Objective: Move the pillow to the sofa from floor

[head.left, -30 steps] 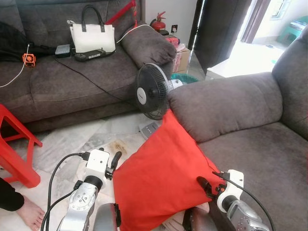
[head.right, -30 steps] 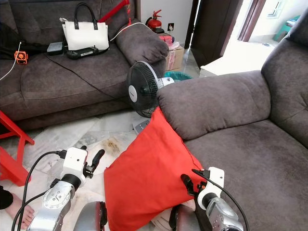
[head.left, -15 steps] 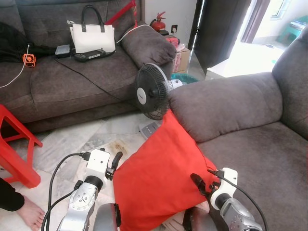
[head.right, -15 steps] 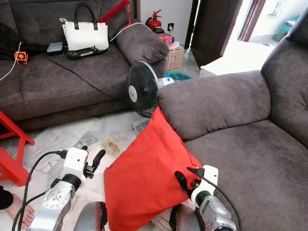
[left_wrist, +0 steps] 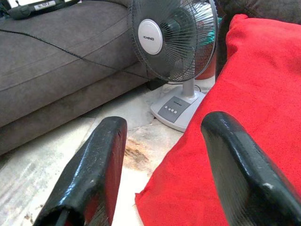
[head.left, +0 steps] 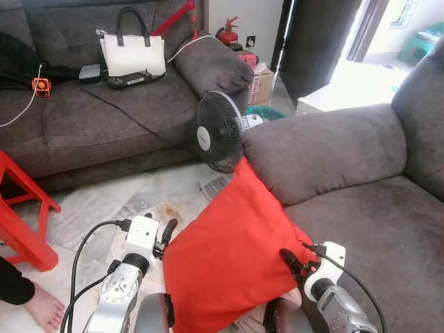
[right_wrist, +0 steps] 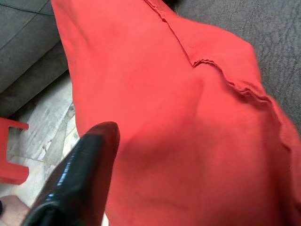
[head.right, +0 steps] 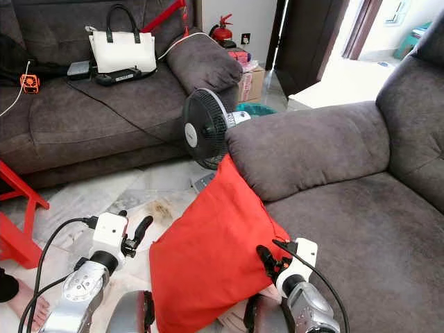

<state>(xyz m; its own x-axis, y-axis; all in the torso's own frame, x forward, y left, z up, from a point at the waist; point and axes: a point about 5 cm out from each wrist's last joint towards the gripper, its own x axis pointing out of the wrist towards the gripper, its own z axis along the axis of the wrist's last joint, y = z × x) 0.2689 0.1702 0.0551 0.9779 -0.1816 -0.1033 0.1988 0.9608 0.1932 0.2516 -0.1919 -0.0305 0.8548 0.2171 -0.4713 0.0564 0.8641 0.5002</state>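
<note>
A red pillow (head.left: 232,253) stands on the floor, leaning against the front of the grey sofa's armrest (head.left: 319,149). Its top corner reaches the armrest. My left gripper (head.left: 166,234) sits just left of the pillow's lower left edge. It is open, and in the left wrist view the left gripper (left_wrist: 164,127) has the pillow (left_wrist: 254,94) beyond its fingers. My right gripper (head.left: 291,262) presses against the pillow's lower right corner, beside the sofa seat (head.left: 374,229). The pillow (right_wrist: 178,117) lies close in front of it in the right wrist view.
A black standing fan (head.left: 218,132) stands on the tiles right behind the pillow. A second grey sofa (head.left: 104,111) at the back holds a white handbag (head.left: 133,52) and cables. A red stool (head.left: 21,215) and a person's foot (head.left: 41,305) are at the left.
My right gripper has edged a little inward against the pillow's right corner. The pillow and the left arm have hardly moved.
</note>
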